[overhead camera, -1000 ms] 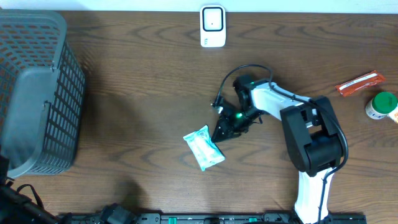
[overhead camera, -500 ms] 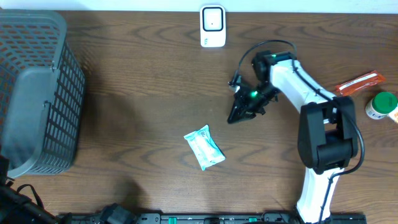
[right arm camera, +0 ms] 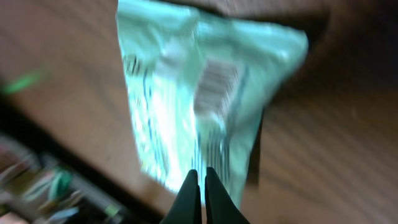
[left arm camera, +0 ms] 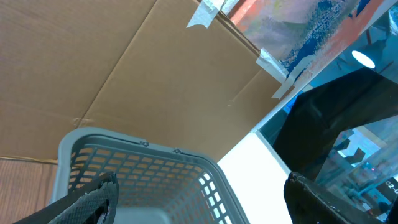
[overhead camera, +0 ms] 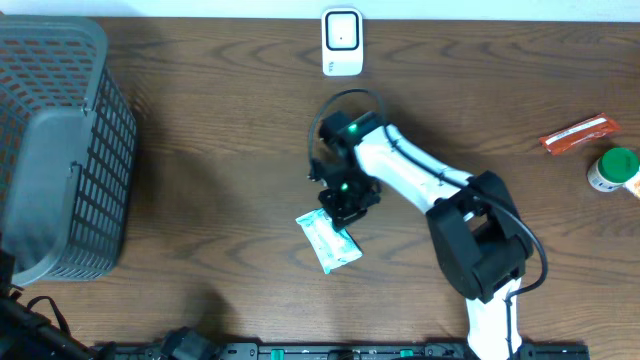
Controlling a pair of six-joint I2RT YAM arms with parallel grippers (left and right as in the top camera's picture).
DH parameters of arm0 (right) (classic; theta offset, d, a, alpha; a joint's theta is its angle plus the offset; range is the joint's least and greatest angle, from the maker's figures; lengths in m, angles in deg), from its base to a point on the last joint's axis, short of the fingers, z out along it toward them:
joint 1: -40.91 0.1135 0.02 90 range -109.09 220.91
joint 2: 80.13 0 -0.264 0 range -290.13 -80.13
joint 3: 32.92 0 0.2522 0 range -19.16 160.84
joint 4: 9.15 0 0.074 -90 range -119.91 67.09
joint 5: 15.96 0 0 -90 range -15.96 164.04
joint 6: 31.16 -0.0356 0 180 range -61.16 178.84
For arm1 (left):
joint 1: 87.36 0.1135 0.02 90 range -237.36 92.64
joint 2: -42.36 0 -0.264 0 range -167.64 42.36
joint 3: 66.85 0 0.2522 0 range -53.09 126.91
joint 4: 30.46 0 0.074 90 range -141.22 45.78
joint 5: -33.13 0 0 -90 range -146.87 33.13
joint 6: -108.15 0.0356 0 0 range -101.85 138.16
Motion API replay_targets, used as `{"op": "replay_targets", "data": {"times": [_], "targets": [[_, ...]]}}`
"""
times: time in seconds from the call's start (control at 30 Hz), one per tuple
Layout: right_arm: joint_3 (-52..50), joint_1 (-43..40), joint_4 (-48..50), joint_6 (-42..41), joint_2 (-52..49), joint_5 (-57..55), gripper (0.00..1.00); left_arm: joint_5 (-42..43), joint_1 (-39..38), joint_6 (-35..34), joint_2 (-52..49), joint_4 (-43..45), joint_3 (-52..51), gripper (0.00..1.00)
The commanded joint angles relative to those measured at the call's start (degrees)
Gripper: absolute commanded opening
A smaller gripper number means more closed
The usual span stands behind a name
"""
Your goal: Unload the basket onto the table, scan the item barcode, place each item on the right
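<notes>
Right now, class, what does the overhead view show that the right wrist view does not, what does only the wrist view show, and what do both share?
Only overhead: the grey basket, the white scanner, a red packet and a green-lidded jar. Only right wrist: the barcode on the teal pouch, and the right claw shut, pointing at it. Both: the teal pouch lying on the wooden table.

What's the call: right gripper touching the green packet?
Cannot tell. Right wrist view shows the shut right gripper overlapping the green packet, but blur hides any gap.
</notes>
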Motion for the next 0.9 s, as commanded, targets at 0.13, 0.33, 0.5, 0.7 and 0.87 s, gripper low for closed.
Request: {"op": "replay_targets", "data": {"times": [0.13, 0.33, 0.5, 0.7, 0.87], "targets": [[-5.44, 5.46, 6.49, -8.26, 1.36, -10.93, 0.01, -2.95, 0.24, 0.35, 0.35, 0.09, -0.11, 0.85], [-7.02, 6.16, 5.27, -18.84, 1.53, -29.90, 0.01, -2.95, 0.24, 0.35, 0.35, 0.09, -0.11, 0.85], [1.88, 5.16, -2.45, -18.97, 2.27, -35.91, 0.01, -2.95, 0.24, 0.35, 0.35, 0.09, -0.11, 0.85], [10.58, 5.51, -5.60, -17.40, 2.34, -27.26, 0.04, -2.95, 0.24, 0.35, 0.35, 0.09, -0.11, 0.86], [4.79, 6.16, -2.10, -17.44, 2.23, -26.47, 0.07, -2.95, 0.24, 0.35, 0.35, 0.09, -0.11, 0.85]]}}
